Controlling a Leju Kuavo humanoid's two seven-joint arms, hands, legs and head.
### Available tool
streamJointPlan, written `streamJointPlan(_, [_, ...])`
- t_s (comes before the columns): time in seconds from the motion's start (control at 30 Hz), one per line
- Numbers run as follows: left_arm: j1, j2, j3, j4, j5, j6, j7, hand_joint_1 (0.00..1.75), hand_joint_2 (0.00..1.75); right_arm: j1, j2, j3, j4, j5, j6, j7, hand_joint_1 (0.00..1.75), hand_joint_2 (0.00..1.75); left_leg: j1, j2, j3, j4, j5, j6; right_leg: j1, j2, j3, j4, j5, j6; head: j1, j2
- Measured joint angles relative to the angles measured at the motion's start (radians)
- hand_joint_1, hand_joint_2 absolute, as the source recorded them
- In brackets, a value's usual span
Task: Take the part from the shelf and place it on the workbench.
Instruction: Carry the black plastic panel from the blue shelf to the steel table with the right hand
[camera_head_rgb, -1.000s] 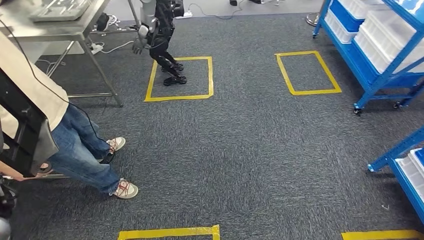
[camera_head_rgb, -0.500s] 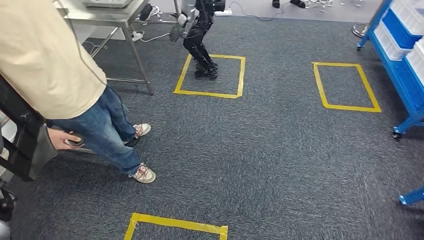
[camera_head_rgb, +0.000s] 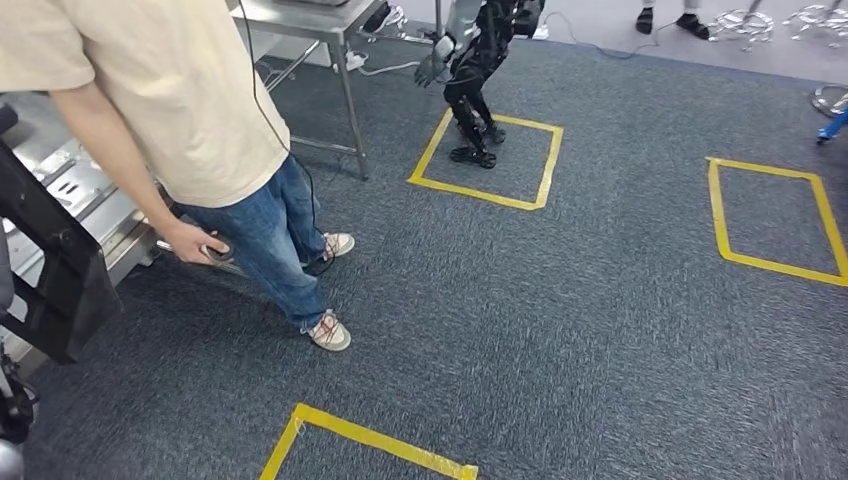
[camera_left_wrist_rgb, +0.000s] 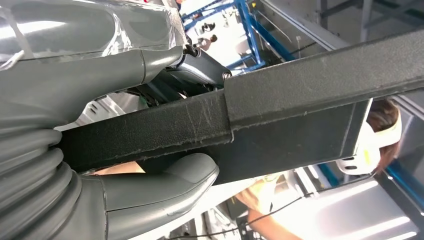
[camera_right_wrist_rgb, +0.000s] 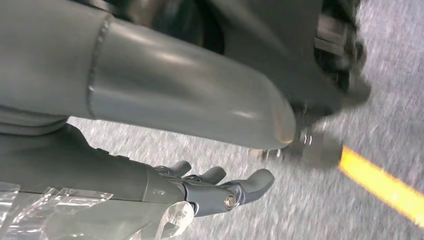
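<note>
Carpet (camera_right_wrist_rgb: 350, 100) under right hand (camera_right_wrist_rgb: 200, 192); left hand (camera_left_wrist_rgb: 100, 150) grips part (camera_left_wrist_rgb: 280, 110).

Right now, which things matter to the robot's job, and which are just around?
Job: black part, held by left hand; steel table, likely the workbench.
Just around: person; other robot; yellow tape squares; empty right hand.

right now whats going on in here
The robot's left hand holds a long black part while it faces grey carpet marked with yellow tape squares. Its right hand hangs with nothing in it, fingers apart. A person in jeans stands beside a metal workbench; another robot stands in a taped square.
</note>
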Motion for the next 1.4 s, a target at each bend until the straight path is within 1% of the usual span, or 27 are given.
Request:
streamJointPlan(0.07, [0.003,0.0,0.0,0.0,0.001,0.001,0.0,1.75,1.75,-0.004,0.0,0.0,0.0,0.0,0.0,0.001,0.0,0.0,0.007,-0.016,-0.008,0.0,0.003,-0.011,0.005,-0.029,0.002,-0.003,0.001,-0.012,-0.001,0.0])
streamJointPlan(0.13, [0.004,0.0,0.002,0.0,0.001,0.002,0.0,1.75,1.75,-0.005,0.0,0.0,0.0,0.0,0.0,0.0,0.0,0.0,0.005,0.027,-0.034,0.047,-0.023,-0.018,0.007,-0.061,0.006,-0.007,0.003,-0.025,-0.004,0.0])
streamJointPlan(0.2, [0.003,0.0,0.003,0.0,0.002,0.003,0.0,1.75,1.75,-0.003,-0.001,0.0,0.0,0.0,0.0,0.0,0.0,0.0,0.002,0.089,-0.097,0.174,-0.081,-0.024,0.01,-0.088,0.008,-0.009,0.001,-0.034,-0.006,0.0])
streamJointPlan(0.27, [0.006,0.0,0.003,0.002,0.006,0.003,0.0,1.75,1.75,-0.002,-0.001,0.0,0.0,0.0,0.0,0.0,0.0,0.0,0.004,0.107,-0.161,0.299,-0.121,-0.028,0.013,-0.117,0.009,-0.009,-0.003,-0.039,-0.007,0.0])
streamJointPlan(0.3, [0.007,0.0,0.003,0.002,0.008,0.002,0.0,1.75,1.75,-0.002,-0.001,0.0,0.0,0.0,0.0,0.0,0.0,0.0,0.004,0.11,-0.17,0.314,-0.117,-0.028,0.014,-0.131,0.011,-0.009,-0.005,-0.041,-0.007,0.0])
streamJointPlan(0.33, [0.008,0.0,0.003,0.003,0.012,0.002,0.0,1.75,1.75,-0.002,-0.001,0.0,0.0,0.001,0.001,0.0,0.0,0.0,0.004,0.115,-0.157,0.288,-0.096,-0.027,0.015,-0.146,0.015,-0.009,-0.009,-0.041,-0.007,0.0])
streamJointPlan(0.37, [0.008,0.0,0.003,0.004,0.018,0.002,-0.001,1.75,1.75,-0.003,-0.001,0.0,0.0,0.001,0.001,0.0,0.0,0.0,0.003,0.129,-0.124,0.222,-0.061,-0.023,0.016,-0.158,0.02,-0.009,-0.012,-0.04,-0.007,0.0])
streamJointPlan(0.43, [0.005,0.0,0.004,0.004,0.028,0.001,-0.006,1.75,1.75,-0.003,0.0,0.0,0.0,0.002,0.001,0.0,0.0,0.0,-0.011,0.185,-0.047,0.072,-0.007,-0.008,0.02,-0.18,0.032,-0.009,-0.021,-0.034,-0.007,0.0])
streamJointPlan(0.5, [0.002,0.0,0.004,0.004,0.033,0.001,-0.01,1.75,1.75,-0.004,0.001,0.0,0.0,0.002,0.001,0.0,0.0,0.0,-0.026,0.214,-0.016,0.008,0.004,0.006,0.024,-0.202,0.04,-0.012,-0.029,-0.024,-0.007,0.0])
streamJointPlan(0.57, [0.001,0.0,0.005,0.004,0.035,0.0,-0.012,1.75,1.75,-0.008,0.001,0.0,0.0,0.002,0.001,0.0,0.0,0.0,-0.025,0.187,-0.013,0.002,0.004,0.014,0.026,-0.225,0.05,-0.017,-0.037,-0.014,-0.007,0.0])
streamJointPlan(0.63, [0.001,0.0,0.005,0.004,0.037,-0.001,-0.014,1.75,1.75,-0.011,0.001,0.0,0.0,0.003,0.001,0.0,0.0,0.0,-0.017,0.16,-0.002,-0.007,0.008,0.024,0.024,-0.2,0.047,0.01,-0.061,-0.006,-0.006,0.0])
streamJointPlan(0.7, [-0.001,-0.001,0.004,0.004,0.039,-0.002,-0.015,1.75,1.75,-0.008,0.001,0.0,0.0,0.004,0.001,0.0,0.0,0.0,-0.013,0.137,0.007,-0.012,0.01,0.033,0.022,-0.142,-0.007,0.128,-0.12,-0.004,-0.004,0.0])
streamJointPlan(0.77, [0.0,-0.001,0.001,0.005,0.043,-0.003,-0.015,1.75,1.75,-0.006,0.001,0.0,0.0,0.006,0.001,0.001,0.0,0.0,-0.012,0.111,0.009,-0.011,0.009,0.037,0.021,-0.118,-0.087,0.269,-0.166,-0.002,-0.004,0.0])
streamJointPlan(0.8, [0.0,-0.002,-0.001,0.006,0.047,-0.003,-0.015,1.75,1.75,-0.006,0.001,0.0,0.0,0.007,0.001,0.001,0.0,0.0,-0.011,0.096,0.01,-0.011,0.008,0.037,0.021,-0.116,-0.11,0.297,-0.163,0.0,-0.003,0.0])
streamJointPlan(0.83, [0.001,-0.002,-0.002,0.006,0.054,-0.004,-0.015,1.75,1.75,-0.005,0.001,0.0,0.0,0.007,0.001,0.001,0.0,0.0,-0.01,0.081,0.011,-0.011,0.007,0.036,0.02,-0.114,-0.112,0.282,-0.138,0.001,-0.003,0.0])
streamJointPlan(0.87, [0.0,-0.002,-0.003,0.006,0.062,-0.006,-0.017,1.75,1.75,-0.004,0.001,0.0,0.0,0.007,0.001,0.001,0.0,0.0,-0.008,0.066,0.014,-0.01,0.006,0.035,0.018,-0.108,-0.095,0.229,-0.099,0.001,-0.003,0.0])
streamJointPlan(0.93, [-0.001,-0.003,-0.005,0.007,0.085,-0.013,-0.025,1.75,1.75,-0.002,0.001,0.0,0.0,0.008,0.001,0.001,0.0,0.0,-0.006,0.037,0.014,-0.005,0.002,0.026,0.01,-0.062,-0.04,0.081,-0.019,0.003,-0.003,0.0])
streamJointPlan(0.97, [-0.002,-0.003,-0.005,0.007,0.095,-0.016,-0.03,1.75,1.75,-0.001,0.001,0.0,0.0,0.008,0.001,0.001,0.0,0.0,-0.006,0.025,0.012,-0.002,0.0,0.02,0.007,-0.041,-0.019,0.029,0.004,0.002,-0.004,0.0])
streamJointPlan(1.0, [-0.003,-0.004,-0.006,0.007,0.102,-0.018,-0.033,1.75,1.75,-0.002,0.001,0.0,0.0,0.008,0.001,0.001,0.0,0.0,-0.006,0.014,0.009,0.0,-0.002,0.014,0.006,-0.027,-0.009,0.002,0.012,-0.002,-0.004,0.0])
streamJointPlan(1.07, [-0.004,-0.004,-0.008,0.007,0.11,-0.019,-0.036,1.75,1.75,-0.007,0.001,0.0,0.0,0.008,0.001,0.0,0.0,0.0,-0.002,-0.004,0.005,-0.003,0.0,0.002,0.01,-0.044,-0.005,-0.006,0.014,-0.016,-0.005,0.0])
streamJointPlan(1.1, [-0.004,-0.004,-0.008,0.007,0.118,-0.017,-0.039,1.75,1.75,-0.01,0.002,0.0,0.0,0.008,0.0,0.0,0.0,0.0,-0.001,0.006,0.002,0.002,-0.004,-0.003,0.011,-0.056,-0.003,-0.007,0.016,-0.023,-0.005,0.0])
streamJointPlan(1.17, [-0.005,-0.004,-0.008,0.007,0.143,-0.014,-0.049,1.75,1.75,-0.011,0.002,0.0,0.0,0.008,-0.001,-0.002,0.0,0.0,-0.002,0.057,-0.027,0.066,-0.042,-0.012,0.01,-0.082,-0.002,-0.011,0.018,-0.035,-0.007,0.0])
streamJointPlan(1.2, [-0.006,-0.004,-0.008,0.007,0.156,-0.013,-0.055,1.75,1.75,-0.01,0.001,0.0,0.0,0.008,-0.002,-0.003,0.0,0.0,-0.003,0.087,-0.057,0.129,-0.076,-0.016,0.013,-0.096,-0.002,-0.011,0.017,-0.039,-0.008,0.0])
streamJointPlan(1.23, [-0.007,-0.004,-0.01,0.007,0.165,-0.013,-0.06,1.75,1.75,-0.008,0.0,0.0,0.0,0.008,-0.003,-0.004,0.0,0.0,-0.003,0.102,-0.092,0.206,-0.111,-0.02,0.016,-0.11,-0.002,-0.011,0.016,-0.042,-0.009,0.0])
streamJointPlan(1.3, [-0.005,-0.004,-0.012,0.008,0.173,-0.012,-0.064,1.75,1.75,-0.005,0.001,0.0,0.0,0.008,-0.003,-0.004,0.0,0.0,-0.002,0.11,-0.143,0.312,-0.146,-0.019,0.023,-0.141,-0.001,-0.011,0.013,-0.044,-0.01,0.0])
streamJointPlan(1.33, [-0.004,-0.004,-0.013,0.008,0.174,-0.012,-0.065,1.75,1.75,-0.005,0.001,0.0,0.0,0.008,-0.003,-0.004,0.0,0.0,-0.004,0.111,-0.141,0.308,-0.135,-0.014,0.026,-0.153,0.001,-0.011,0.011,-0.043,-0.01,0.0])
streamJointPlan(1.4, [-0.005,-0.004,-0.013,0.008,0.175,-0.012,-0.066,1.75,1.75,-0.005,0.002,0.0,0.0,0.008,-0.003,-0.004,0.0,0.0,-0.014,0.132,-0.08,0.188,-0.072,0.0,0.029,-0.18,0.007,-0.011,0.006,-0.043,-0.01,0.0])
